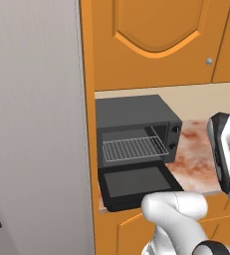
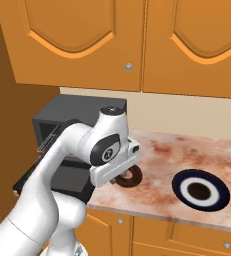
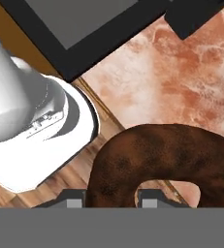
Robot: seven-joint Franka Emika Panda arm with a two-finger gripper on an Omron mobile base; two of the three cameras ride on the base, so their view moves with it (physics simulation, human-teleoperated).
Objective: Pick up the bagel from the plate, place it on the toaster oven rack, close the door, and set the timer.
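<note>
**Inspector:** Locate the bagel.

**Assistant:** The bagel (image 2: 131,176) is off the plate, held under the gripper (image 3: 112,197) above the near edge of the worktop (image 2: 187,155). In the hand view it sits clamped between the two fingers (image 3: 73,199), one outside the ring and one in the centre hole.

**Inspector:** Orientation?

**Assistant:** It is a ring, so it has no long axis. In the right base view it hangs roughly flat, hole facing up and down, partly hidden by the hand. Exact tilt I cannot tell.

**Inspector:** The plate?

**Assistant:** The plate (image 2: 201,190) lies on the worktop to the right of the bagel, well apart, with only its navy ring pattern showing.

**Inspector:** Oven condition?

**Assistant:** The toaster oven (image 1: 136,124) stands at the left end of the worktop against the orange side panel (image 1: 88,99). The door (image 1: 136,183) is folded down flat toward the near edge, glass up. The toaster oven rack (image 1: 134,148) sits level in the cavity, bare. Two knobs (image 1: 174,137) are at the right end of the front face. The bagel is to the right of the open door.

**Inspector:** Surroundings?

**Assistant:** Orange cabinet doors (image 2: 137,40) above.
</note>
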